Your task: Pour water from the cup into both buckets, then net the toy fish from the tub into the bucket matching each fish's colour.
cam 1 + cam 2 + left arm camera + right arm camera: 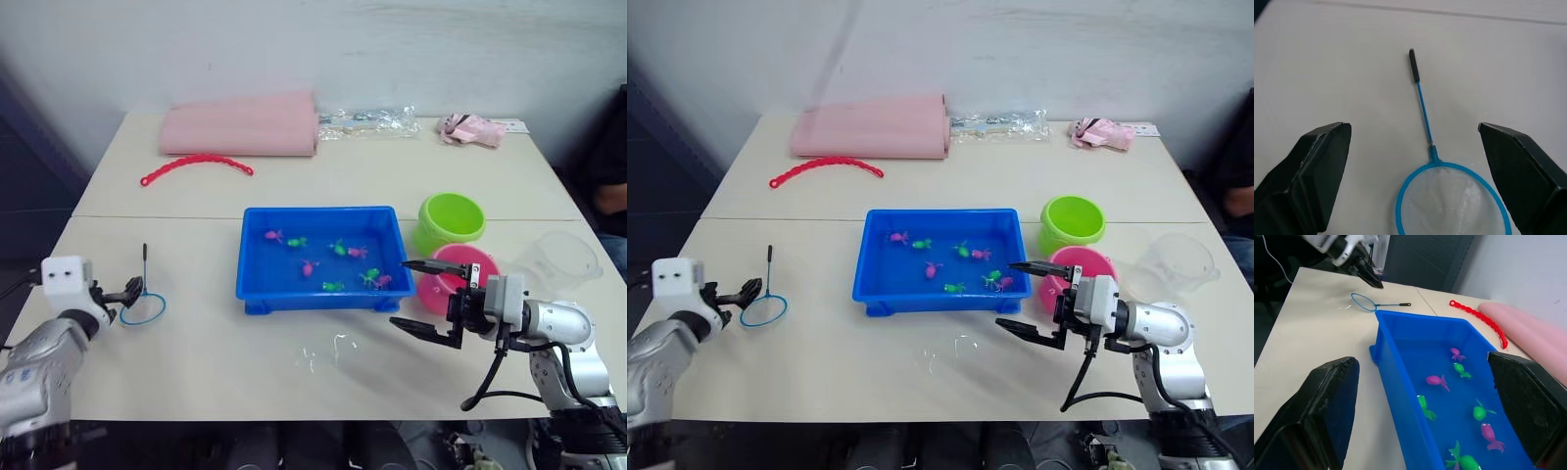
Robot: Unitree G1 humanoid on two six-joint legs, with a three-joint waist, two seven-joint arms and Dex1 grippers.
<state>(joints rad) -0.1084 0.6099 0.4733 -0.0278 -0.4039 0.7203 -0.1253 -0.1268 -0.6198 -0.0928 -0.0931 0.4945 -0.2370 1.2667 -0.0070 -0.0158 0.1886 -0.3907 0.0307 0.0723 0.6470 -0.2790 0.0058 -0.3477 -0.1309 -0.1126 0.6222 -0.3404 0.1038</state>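
With its jaws spread wide, the left gripper hovers over the small blue-hooped scoop net lying flat on the table left of the shallow bright blue plastic tub, so pinching that thin handle may slip, while the right gripper, jaws apart and apparently empty, risks nudging the tub's near right corner.

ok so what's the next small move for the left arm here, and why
Probably ease the left gripper forward and down so its open jaws straddle the net at the thin handle, then close. The net lies flat on the table, ungrasped, its hoop between the jaws. The toy fish are all in the tub, so netting can't begin until the net is held.
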